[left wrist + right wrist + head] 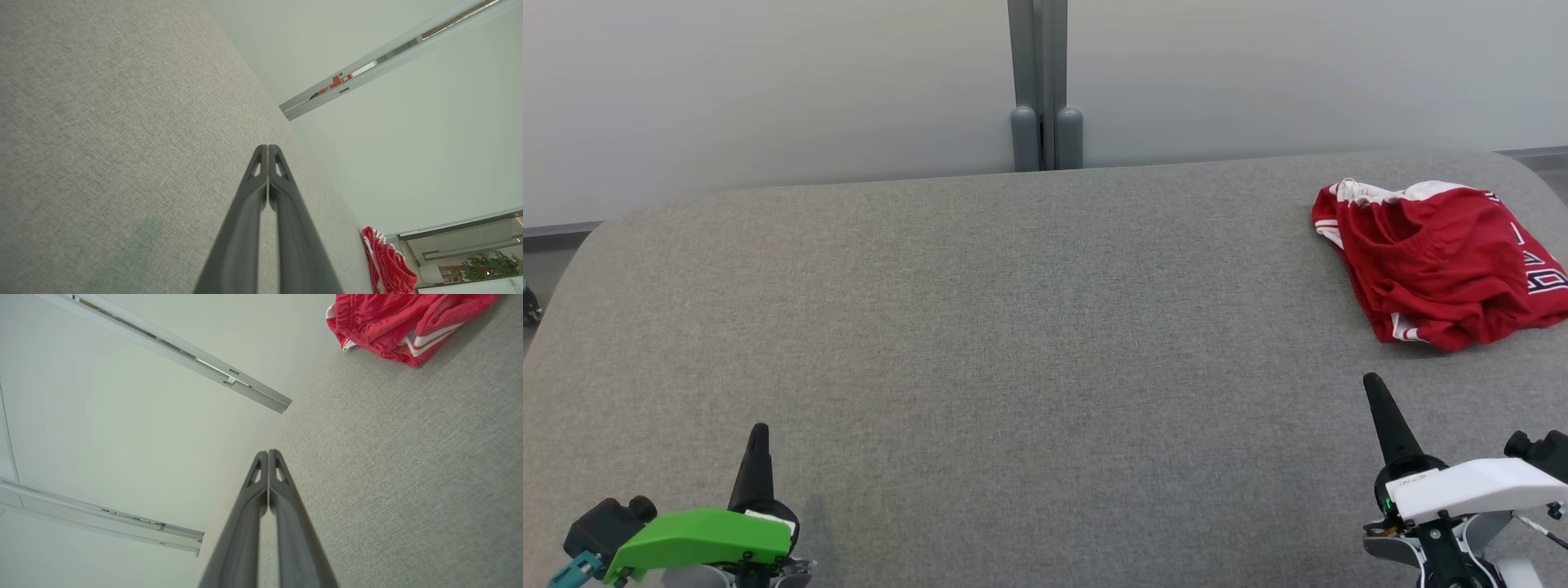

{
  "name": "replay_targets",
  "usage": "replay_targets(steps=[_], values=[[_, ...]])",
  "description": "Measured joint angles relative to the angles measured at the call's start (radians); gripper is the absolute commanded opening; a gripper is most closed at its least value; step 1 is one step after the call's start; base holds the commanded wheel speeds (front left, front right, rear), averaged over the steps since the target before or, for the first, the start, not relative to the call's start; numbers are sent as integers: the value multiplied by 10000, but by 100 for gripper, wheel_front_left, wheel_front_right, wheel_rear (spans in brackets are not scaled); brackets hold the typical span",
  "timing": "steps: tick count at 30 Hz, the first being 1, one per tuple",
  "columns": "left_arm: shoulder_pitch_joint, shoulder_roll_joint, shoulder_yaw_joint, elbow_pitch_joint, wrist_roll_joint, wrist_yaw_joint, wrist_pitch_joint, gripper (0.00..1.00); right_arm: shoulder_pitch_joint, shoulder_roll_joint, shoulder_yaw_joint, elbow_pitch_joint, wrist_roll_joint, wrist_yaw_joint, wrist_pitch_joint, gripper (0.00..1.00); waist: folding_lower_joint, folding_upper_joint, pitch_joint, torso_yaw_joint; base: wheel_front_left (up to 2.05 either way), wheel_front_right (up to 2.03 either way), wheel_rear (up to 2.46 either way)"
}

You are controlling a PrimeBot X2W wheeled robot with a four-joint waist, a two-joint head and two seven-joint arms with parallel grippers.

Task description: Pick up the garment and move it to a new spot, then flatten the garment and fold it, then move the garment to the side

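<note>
A grey cloth-covered worktop [980, 310] runs across to a pale wall [768, 82] with a grey post [1045, 82] at twelve o'clock.

The left hand [758, 437] sits at seven o'clock on the near edge, its two dark fingers pressed together and pinching nothing. The right hand [1374, 384] sits at five o'clock, also pressed together with nothing in it. Both point toward twelve o'clock over bare grey fabric.

From the right hand, the garment [1437, 261] lies close by at about one o'clock. From the left hand it is well apart, across the whole worktop at two o'clock. It rests at the far right corner of the worktop, touching neither hand.

This scene fits two stages. The garment may be a loose heap waiting to be carried to a new spot. Or it may be a rough fold already set off to the side. The pictures do not settle which, so I judge no further.

If the garment is to be handled at all, the right hand is the better placed. Its fingers would have to spread before meeting the cloth. A low approach at a raised fold should catch more than one layer.

The garment is red and bunched into a compact, rumpled bundle with overlapping layers. It has white stripes [1405, 328] along the near hem and white lettering [1543, 273] at its right end. It looks soft and limp, likely to sag and unfold when lifted.
</note>
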Motion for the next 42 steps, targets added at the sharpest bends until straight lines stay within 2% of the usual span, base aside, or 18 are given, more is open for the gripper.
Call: replay_targets(steps=[42], values=[[-503,-215,688,-71,-3743,-537,941,0,-836,77,-263,922,3691,-10,420,0,0,0,67,36,0,0,0]])
